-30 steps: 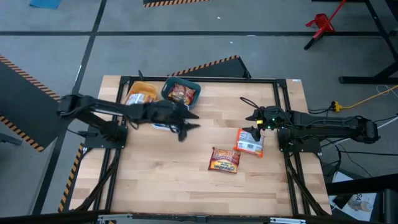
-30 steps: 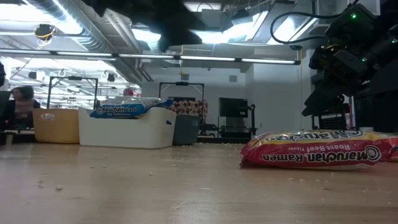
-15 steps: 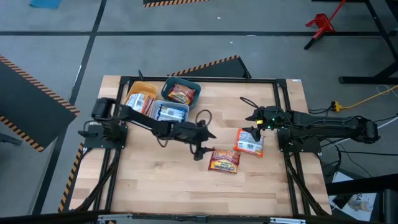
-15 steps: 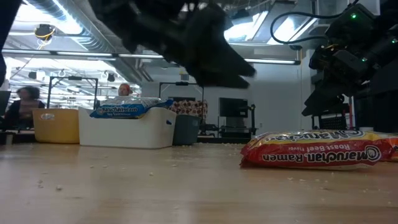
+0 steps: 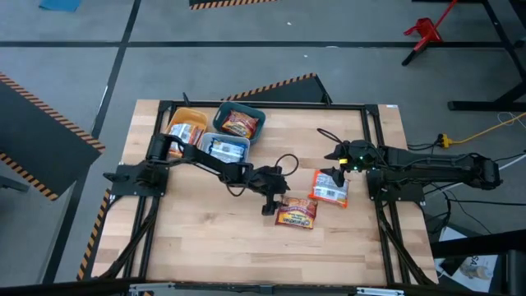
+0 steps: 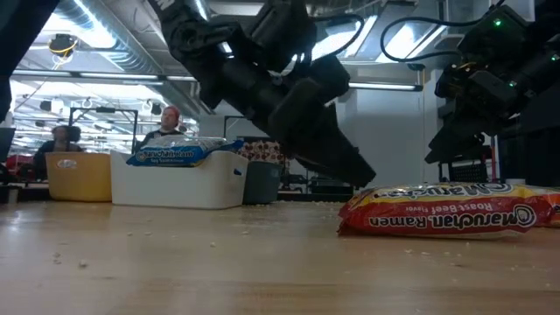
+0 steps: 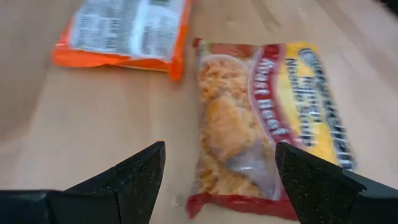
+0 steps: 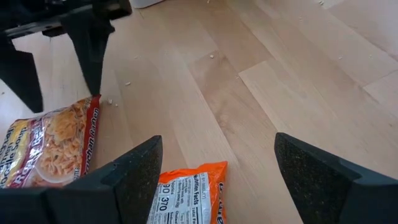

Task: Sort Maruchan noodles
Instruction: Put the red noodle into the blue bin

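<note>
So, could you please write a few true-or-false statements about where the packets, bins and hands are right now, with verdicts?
1. The left hand is open beside the red packet. True.
2. The red packet lies inside the teal bin. False: it lies on the table.
3. The orange packet lies on the table near the right hand. True.
4. The white bin holds nothing. False: a blue-white packet lies in it.
5. The right hand grips the orange packet. False: it is open, holding nothing.
</note>
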